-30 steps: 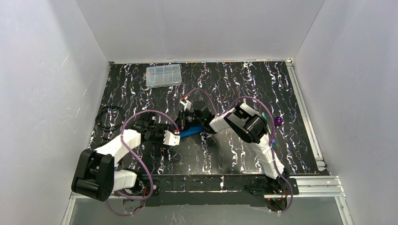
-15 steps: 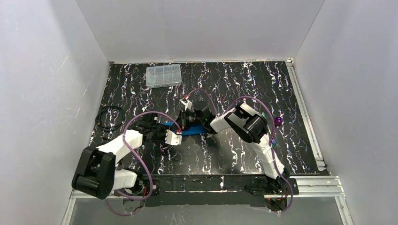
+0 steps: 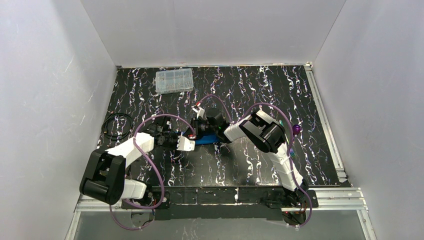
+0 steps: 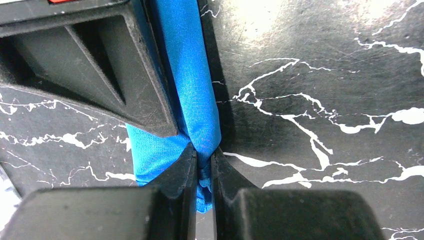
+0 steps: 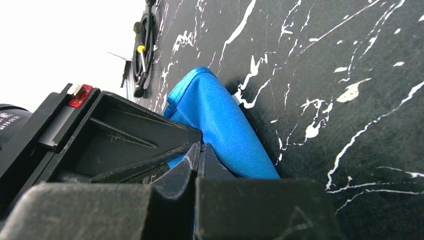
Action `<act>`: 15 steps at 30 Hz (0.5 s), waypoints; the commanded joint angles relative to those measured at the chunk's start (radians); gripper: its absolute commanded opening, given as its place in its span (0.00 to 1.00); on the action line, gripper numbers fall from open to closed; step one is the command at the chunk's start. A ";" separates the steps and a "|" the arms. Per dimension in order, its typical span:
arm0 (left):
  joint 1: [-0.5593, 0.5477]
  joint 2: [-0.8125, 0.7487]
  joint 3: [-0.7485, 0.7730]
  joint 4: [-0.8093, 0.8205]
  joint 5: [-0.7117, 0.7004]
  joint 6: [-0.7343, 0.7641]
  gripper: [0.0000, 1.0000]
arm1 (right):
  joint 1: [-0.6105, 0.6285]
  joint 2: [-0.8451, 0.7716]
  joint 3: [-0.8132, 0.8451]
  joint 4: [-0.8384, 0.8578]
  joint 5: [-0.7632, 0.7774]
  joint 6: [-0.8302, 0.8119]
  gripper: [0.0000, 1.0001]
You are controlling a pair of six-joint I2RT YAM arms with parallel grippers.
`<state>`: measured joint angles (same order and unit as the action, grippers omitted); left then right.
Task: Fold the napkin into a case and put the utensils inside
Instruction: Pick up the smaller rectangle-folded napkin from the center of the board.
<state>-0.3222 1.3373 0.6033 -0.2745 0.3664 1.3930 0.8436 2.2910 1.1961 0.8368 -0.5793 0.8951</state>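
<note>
My left gripper [image 4: 202,165] is pinched shut on the napkin [image 4: 187,70] at lower centre. The right gripper [image 5: 200,152] is closed against it, hold unclear. I'd draw the fold over slowly, keeping it taut.

A table [image 3: 260,85] with a black top veined in white fills a white booth. Plain, bare walls close it in: the back wall [image 3: 215,30] at 12, the left wall [image 3: 45,100] at 9, the right wall [image 3: 380,90] at 3. A side rail [image 3: 325,125] of metal runs along the table's edge at 3, a near rail [image 3: 330,196] along 6. A clear box [image 3: 174,80] lies at 11, a coiled cable [image 3: 117,126] at 9. The light is even; close up, the top shows a pale glare [image 4: 260,12]
</note>
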 commanded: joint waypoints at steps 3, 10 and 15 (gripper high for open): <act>0.001 -0.016 0.001 -0.083 -0.016 -0.010 0.00 | -0.011 0.018 -0.030 -0.142 -0.005 -0.044 0.01; 0.003 -0.156 -0.088 -0.042 -0.031 0.021 0.61 | -0.015 0.046 -0.056 -0.109 -0.010 -0.008 0.01; 0.046 -0.267 -0.175 -0.056 0.018 0.122 0.98 | -0.026 0.051 -0.055 -0.108 -0.018 0.004 0.01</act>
<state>-0.3096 1.1236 0.4992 -0.2836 0.3485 1.4334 0.8341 2.2894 1.1870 0.8413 -0.6025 0.9138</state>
